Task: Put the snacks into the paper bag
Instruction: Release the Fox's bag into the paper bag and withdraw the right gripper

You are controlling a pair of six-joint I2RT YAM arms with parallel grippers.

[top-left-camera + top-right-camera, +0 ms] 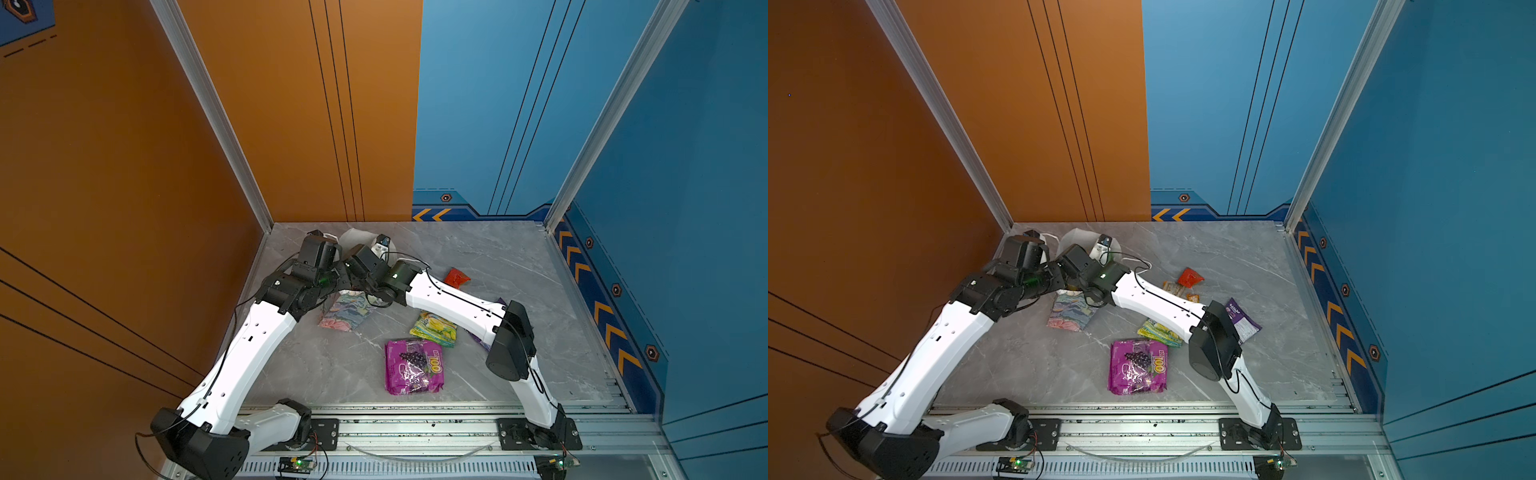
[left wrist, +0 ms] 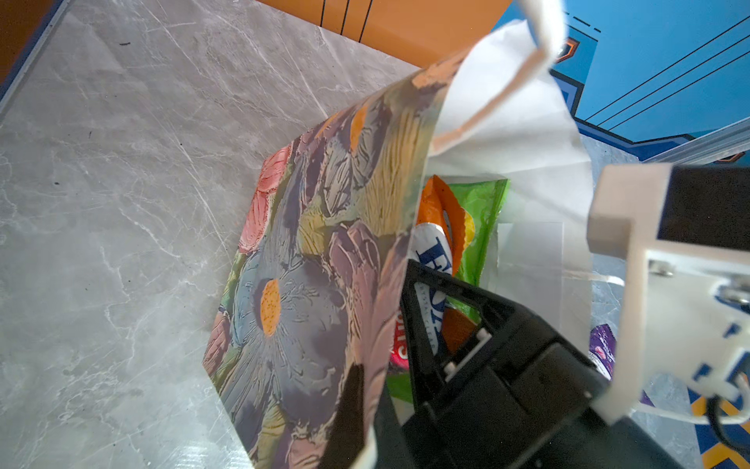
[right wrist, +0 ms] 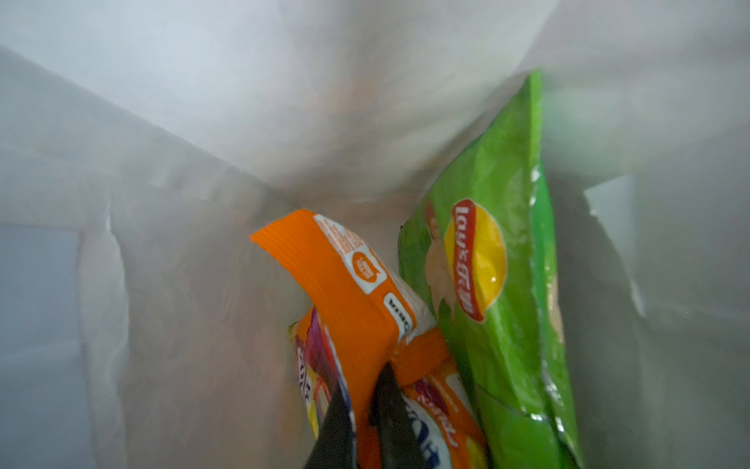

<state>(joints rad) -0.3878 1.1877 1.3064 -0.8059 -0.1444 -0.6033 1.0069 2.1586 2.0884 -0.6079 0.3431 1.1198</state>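
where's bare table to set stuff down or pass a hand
Bare: far right corner beyond the small red packet; near left, between paper bag and magenta grape packet. Crowded: at the bag's mouth and around the lemon packet.

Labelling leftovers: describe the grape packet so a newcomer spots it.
On the grey marble table, close to its front rail, lies the grape packet, just nearer the rail than the yellow-green lemon packet. It is the largest loose packet, the only magenta one, printed with grapes.

Floral paper bag [image 2: 316, 260], seemingly upright, holds green packet [image 3: 503, 333], orange packet [image 3: 345, 292]; magenta grape packet [image 1: 413, 365] flat outside.
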